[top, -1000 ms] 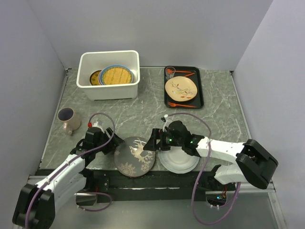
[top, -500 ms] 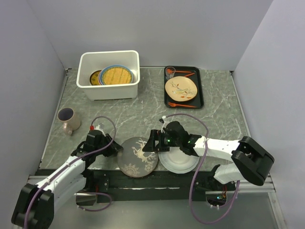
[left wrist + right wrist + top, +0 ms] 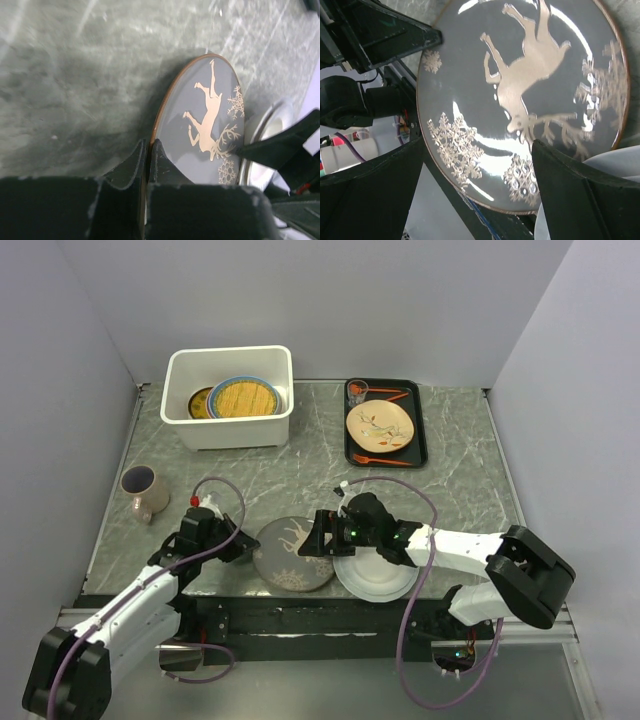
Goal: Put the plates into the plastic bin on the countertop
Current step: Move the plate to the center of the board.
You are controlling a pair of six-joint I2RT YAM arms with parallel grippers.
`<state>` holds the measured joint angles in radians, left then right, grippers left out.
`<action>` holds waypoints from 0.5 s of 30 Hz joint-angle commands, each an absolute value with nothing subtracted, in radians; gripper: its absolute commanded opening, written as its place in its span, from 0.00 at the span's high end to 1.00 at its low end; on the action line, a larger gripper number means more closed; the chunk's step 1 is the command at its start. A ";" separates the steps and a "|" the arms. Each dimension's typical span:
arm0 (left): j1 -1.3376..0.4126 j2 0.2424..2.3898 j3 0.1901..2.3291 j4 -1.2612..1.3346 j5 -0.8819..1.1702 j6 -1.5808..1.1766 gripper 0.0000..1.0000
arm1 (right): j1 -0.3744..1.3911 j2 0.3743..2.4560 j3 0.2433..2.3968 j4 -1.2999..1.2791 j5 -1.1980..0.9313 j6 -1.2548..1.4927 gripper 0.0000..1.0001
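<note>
Since a second earlier, the left gripper [image 3: 148, 150] had slid in and shut on the near-left rim of the deer plate [image 3: 295, 553]. The plate had also shifted a little way toward the plastic bin [image 3: 230, 430] and tipped, its gripped edge raised. The left wrist view showed both fingers pinched tight across the thin brown rim. The right gripper [image 3: 322, 537] stood with its jaws spread wide at the plate's opposite edge, gripping nothing that we could see.

The deer plate sat on the countertop [image 3: 300, 480] well in front of the bin and slightly right of it. The white plate [image 3: 378, 575] lay just beside it, farther from the bin. Several plates [image 3: 243, 398] were already stacked inside the bin.

We judged the deer plate to be stiff, glazed ceramic: rigid, breakable and fairly heavy for an edge pinch. Its surface threw bright reflections, so it was probably slick under the pads. The rim was the only sensible hold, taken deep enough that the plate could not lever out when lifted. It would want setting down gently into the bin, not dropping.

We could read no brand, label or writing. The only markings were a pale deer and snowflakes.
</note>
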<state>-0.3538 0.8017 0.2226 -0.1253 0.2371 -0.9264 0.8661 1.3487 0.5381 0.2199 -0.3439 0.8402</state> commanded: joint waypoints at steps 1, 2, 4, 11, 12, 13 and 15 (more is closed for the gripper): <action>-0.350 0.813 0.262 -0.169 0.092 -0.930 0.99 | 0.873 1.339 0.586 0.219 -0.321 0.821 0.06; -0.350 0.818 0.261 -0.161 0.091 -0.933 0.99 | 0.873 1.341 0.587 0.218 -0.319 0.821 0.06; -0.350 0.836 0.256 -0.140 0.087 -0.937 0.99 | 0.873 1.344 0.589 0.215 -0.314 0.819 0.06; -0.350 0.891 0.255 -0.084 0.057 -0.950 0.99 | 0.873 1.361 0.594 0.204 -0.307 0.808 0.06; -0.350 0.888 0.259 -0.093 0.043 -0.948 0.99 | 0.873 1.359 0.594 0.203 -0.305 0.808 0.06; -0.350 0.885 0.262 -0.095 0.041 -0.943 0.99 | 0.871 1.356 0.594 0.199 -0.302 0.807 0.06; -0.350 0.864 0.273 -0.101 0.040 -0.943 0.99 | 0.871 1.353 0.594 0.190 -0.298 0.804 0.06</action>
<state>-0.3542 0.8761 0.2371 -0.0635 0.1501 -0.9455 0.8661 1.3529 0.5472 0.1936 -0.3218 0.8234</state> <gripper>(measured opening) 0.040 0.938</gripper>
